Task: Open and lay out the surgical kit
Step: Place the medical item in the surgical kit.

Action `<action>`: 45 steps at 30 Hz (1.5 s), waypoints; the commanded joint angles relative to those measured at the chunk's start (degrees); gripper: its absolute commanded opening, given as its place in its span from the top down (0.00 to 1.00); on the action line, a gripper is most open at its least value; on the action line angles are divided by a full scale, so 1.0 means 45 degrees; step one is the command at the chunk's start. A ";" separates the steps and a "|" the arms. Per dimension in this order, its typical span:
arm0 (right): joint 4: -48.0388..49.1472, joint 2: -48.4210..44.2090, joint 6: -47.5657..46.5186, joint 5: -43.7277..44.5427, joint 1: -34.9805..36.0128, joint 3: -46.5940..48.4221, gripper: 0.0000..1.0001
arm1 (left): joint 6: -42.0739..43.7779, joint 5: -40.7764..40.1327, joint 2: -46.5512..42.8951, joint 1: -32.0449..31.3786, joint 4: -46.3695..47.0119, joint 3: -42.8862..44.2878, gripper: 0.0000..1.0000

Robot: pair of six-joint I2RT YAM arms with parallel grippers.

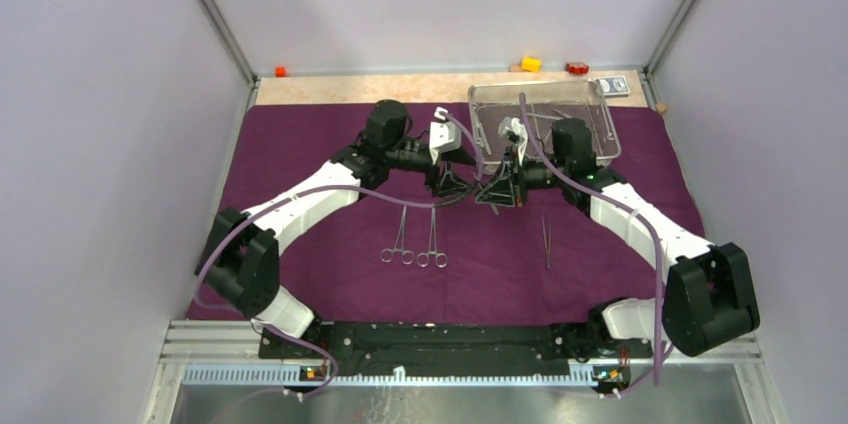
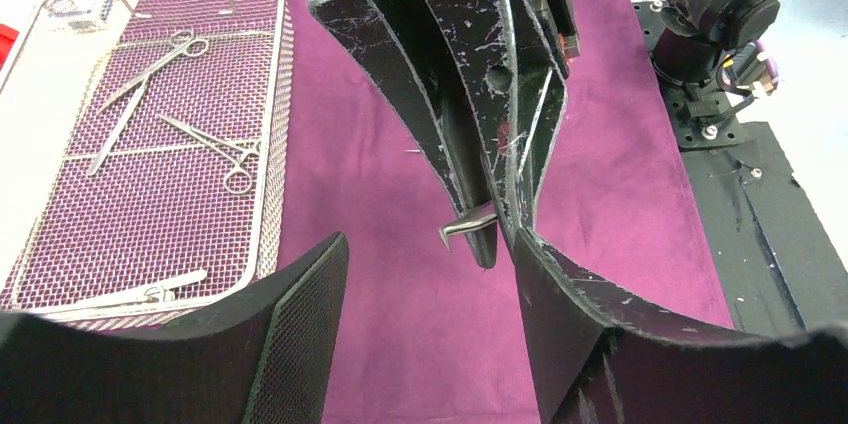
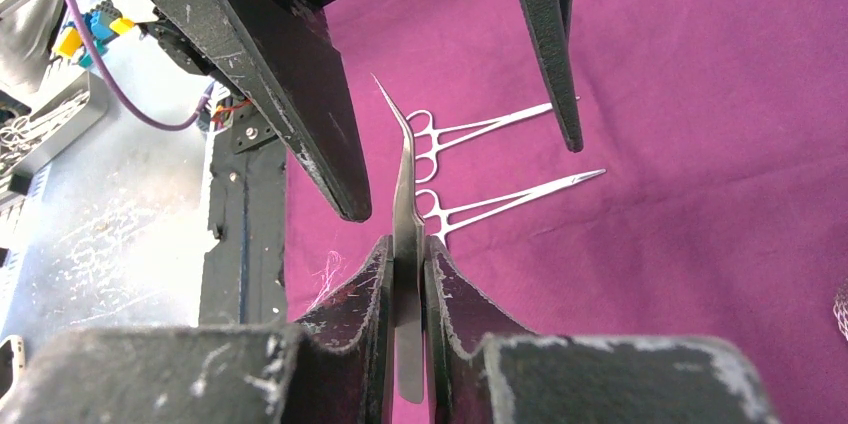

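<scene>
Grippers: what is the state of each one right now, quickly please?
Left gripper: open, holding nothing.
Right gripper: closed on the slim bent-tip steel tweezers.

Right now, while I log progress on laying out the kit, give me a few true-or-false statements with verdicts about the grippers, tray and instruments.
1. The right gripper is shut on a slim bent-tip steel tool. True.
2. The mesh tray is empty. False: several instruments lie inside it.
3. Two ring-handled clamps lie side by side on the purple cloth. True.
4. The left gripper is clamped on a clamp. False: its jaws stand open and hold nothing, close to the right gripper's fingers.
5. The purple cloth is wrapped around the tray. False: it is spread flat, with the tray uncovered on top of it.
</scene>
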 commanded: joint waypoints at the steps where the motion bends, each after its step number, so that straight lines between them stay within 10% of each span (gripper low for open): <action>1: 0.0447 -0.0042 -0.0295 -0.0355 -0.0091 0.0118 0.90 | -0.0384 0.0520 -0.0051 0.0041 0.0773 0.0121 0.33; 16: 0.0360 -0.0031 -0.0370 -0.0392 -0.0088 0.0118 0.83 | -0.0797 0.1161 0.0267 0.0041 0.0988 0.0299 0.36; 29: 0.0248 -0.0056 -0.0465 -0.0355 -0.0078 0.0122 0.85 | -0.0701 0.2108 0.0668 0.0054 0.0609 0.0794 0.69; 45: 0.0092 -0.0020 -0.0650 -0.0253 -0.0079 0.0194 0.81 | -0.0476 0.2011 0.0763 0.0055 -0.0137 0.1043 0.86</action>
